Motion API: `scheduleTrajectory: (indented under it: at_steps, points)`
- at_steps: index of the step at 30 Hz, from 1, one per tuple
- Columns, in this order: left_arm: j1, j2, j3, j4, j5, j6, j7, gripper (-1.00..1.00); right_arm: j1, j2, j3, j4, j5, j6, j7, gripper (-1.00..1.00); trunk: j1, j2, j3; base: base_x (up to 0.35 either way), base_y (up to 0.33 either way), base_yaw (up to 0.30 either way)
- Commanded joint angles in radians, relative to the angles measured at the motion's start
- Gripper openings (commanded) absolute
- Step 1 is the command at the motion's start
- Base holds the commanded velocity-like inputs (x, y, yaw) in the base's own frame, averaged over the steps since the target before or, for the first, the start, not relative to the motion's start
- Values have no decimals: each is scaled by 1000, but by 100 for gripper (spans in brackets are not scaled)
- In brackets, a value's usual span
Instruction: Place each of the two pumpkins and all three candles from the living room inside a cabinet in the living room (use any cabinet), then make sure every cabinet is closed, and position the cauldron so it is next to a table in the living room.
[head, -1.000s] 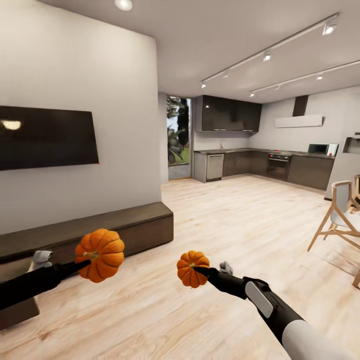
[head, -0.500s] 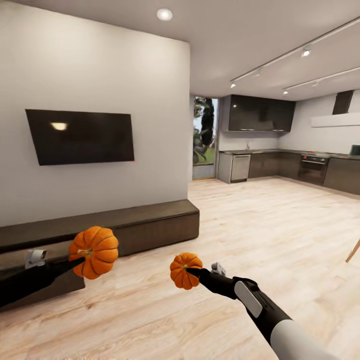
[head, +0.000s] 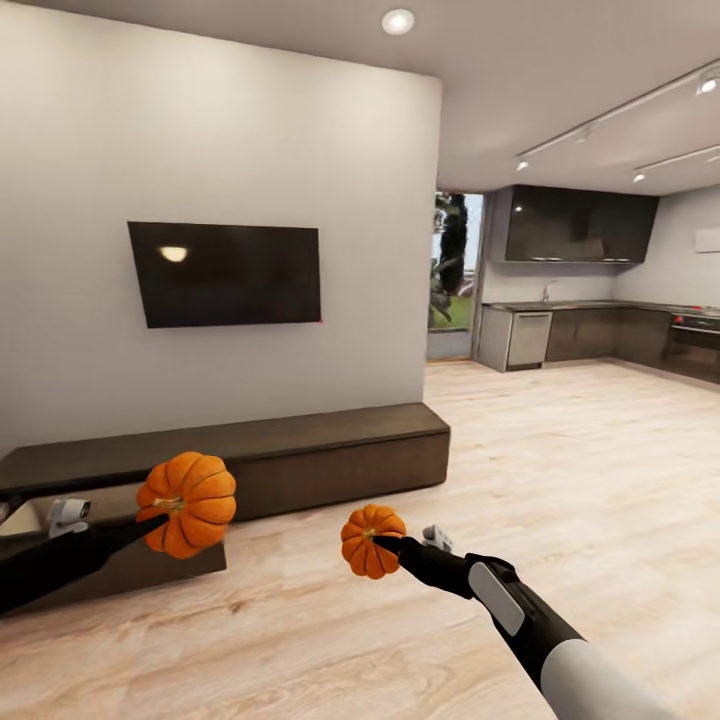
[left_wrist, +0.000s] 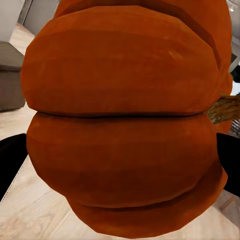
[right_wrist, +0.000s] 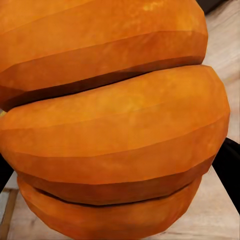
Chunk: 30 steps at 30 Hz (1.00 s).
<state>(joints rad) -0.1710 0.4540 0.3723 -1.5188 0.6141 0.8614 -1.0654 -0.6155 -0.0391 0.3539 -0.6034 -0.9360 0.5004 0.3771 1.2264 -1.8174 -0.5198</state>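
Both arms carry a bright-orange ribbed pumpkin above the wood floor. The bigger-looking pumpkin (head: 190, 503) sits in my left gripper (head: 160, 517), which is shut on it; close up, the same pumpkin (left_wrist: 120, 120) lies between dark fingers (left_wrist: 10, 167). My right gripper (head: 385, 541) is shut on the other pumpkin (head: 370, 541), which the right wrist view also shows (right_wrist: 115, 120). The low dark-brown cabinet (head: 320, 450) runs along the wall just beyond both pumpkins. Its left front (head: 130, 570) seems to stand open, with a pale inside (head: 25, 515) showing behind it.
A black TV (head: 230, 272) hangs on the white wall above the cabinet. Light wood floor (head: 560, 470) stretches to the right toward a dark kitchen (head: 580, 330) and a glass door (head: 455, 290).
The head view has swung left, so the TV and cabinet now sit nearer its middle and the kitchen slid right. Both grippers still hold their pumpkins in the same pose.
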Motion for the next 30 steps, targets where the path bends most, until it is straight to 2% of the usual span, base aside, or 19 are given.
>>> scheduleTrajectory:
  at_steps: [1,13,21,30]
  points:
    - [-1,0,0,0,8,7,1,-100,-1,-1,2,-1,-12,3,-1,-100,0,-1,-1,123,313,10]
    - [-1,0,0,0,6,7,1,-100,-1,-1,-1,0,-15,2,-9,-100,0,-1,-1,129,314,9]
    - [-1,0,0,0,6,7,1,-100,-1,0,0,-1,-14,2,-9,-100,0,-1,-4,211,268,242]
    - [-1,0,0,0,8,7,1,-100,-1,1,2,-1,-12,1,-9,-100,0,-1,-10,111,303,266]
